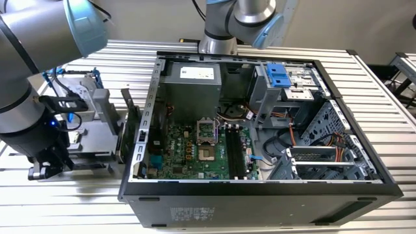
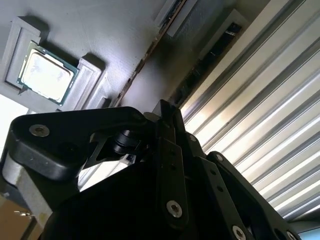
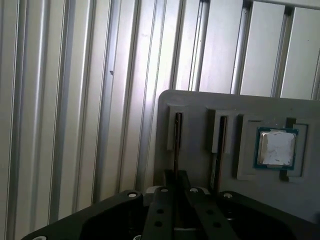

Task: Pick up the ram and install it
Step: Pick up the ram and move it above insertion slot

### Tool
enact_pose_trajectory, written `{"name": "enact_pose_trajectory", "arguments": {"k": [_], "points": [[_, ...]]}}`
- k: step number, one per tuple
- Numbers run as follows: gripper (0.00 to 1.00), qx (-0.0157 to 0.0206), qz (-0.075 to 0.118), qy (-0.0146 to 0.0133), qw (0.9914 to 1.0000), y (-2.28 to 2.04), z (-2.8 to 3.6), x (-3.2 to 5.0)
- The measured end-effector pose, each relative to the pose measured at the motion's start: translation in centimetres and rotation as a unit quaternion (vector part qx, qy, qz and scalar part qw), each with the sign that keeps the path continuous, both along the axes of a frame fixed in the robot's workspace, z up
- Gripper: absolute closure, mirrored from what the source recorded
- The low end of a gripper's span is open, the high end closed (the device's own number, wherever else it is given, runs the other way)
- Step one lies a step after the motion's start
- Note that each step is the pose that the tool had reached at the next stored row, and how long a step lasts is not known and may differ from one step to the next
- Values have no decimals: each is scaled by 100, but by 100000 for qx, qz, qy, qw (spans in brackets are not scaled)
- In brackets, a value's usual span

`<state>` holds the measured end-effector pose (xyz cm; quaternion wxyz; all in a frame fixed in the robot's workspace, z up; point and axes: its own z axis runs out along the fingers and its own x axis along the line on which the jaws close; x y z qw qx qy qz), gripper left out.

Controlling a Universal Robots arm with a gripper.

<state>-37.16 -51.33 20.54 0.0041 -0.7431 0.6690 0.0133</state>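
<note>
Two thin dark sticks are standing on edge in the slots of a grey holder (image 3: 200, 100). The hand (image 3: 176, 176) is hanging directly over the one nearer the holder's edge, the ram (image 3: 176, 142). In the first wrist view the ram's upper edge is running straight into the tip of the hand. In the second wrist view the ram (image 2: 212, 50) is showing as a dark strip leading to the hand (image 2: 169, 111). The other stick (image 2: 147, 47) and a square silver processor chip (image 2: 47, 72) are sitting farther in on the holder.

Whether the hand is clamping the ram or merely standing about it, I cannot tell.

In the exterior view the arm (image 1: 26, 112) is reaching down to the holder (image 1: 97, 114). The holder is resting on the ribbed metal surface (image 1: 383, 92), just beside the open computer case (image 1: 260, 204) on the exterior view's left. The motherboard's black memory slots (image 1: 237, 151) are lying well apart from the hand, inside the case.

The picking-up step is in hand, as I judge it: the ram is sitting in its holder slot, not yet lifted, and installing has not begun. This step is calling for a square, firm hold on the upper edge. It is also calling for a straight pull along the slot, since any tilt is likely to bind so thin a board.
</note>
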Motion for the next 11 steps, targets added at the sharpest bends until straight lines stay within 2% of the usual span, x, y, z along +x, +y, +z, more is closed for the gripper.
{"name": "enact_pose_trajectory", "arguments": {"k": [5, 11], "points": [[100, 4, 0, -6, 100000, 0, 80, 0], [100, 0, -25, -18, 100000, 4, 148, -1]]}}
